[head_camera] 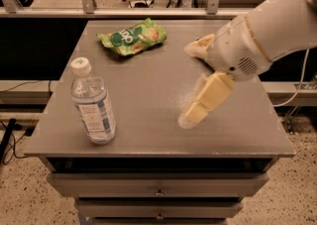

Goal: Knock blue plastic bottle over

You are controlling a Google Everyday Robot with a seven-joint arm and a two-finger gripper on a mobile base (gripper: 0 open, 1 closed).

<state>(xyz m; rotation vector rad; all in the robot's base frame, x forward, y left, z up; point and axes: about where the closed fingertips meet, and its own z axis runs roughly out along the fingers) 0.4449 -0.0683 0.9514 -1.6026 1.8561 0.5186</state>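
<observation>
The blue plastic bottle [93, 105] stands upright near the front left of the grey table [143, 137]. It is clear, with a white cap and a blue-and-white label. My gripper [188, 83] hangs from the white arm [262, 30] over the middle-right of the table, well to the right of the bottle and apart from it. Its two cream fingers are spread. The long one [205, 101] points down and left well above the tabletop. The gripper holds nothing.
A green snack bag [132, 36] lies at the back of the table, left of centre. The arm covers the table's back right. Drawers [158, 185] sit under the tabletop. A metal rail [124, 12] runs behind the table.
</observation>
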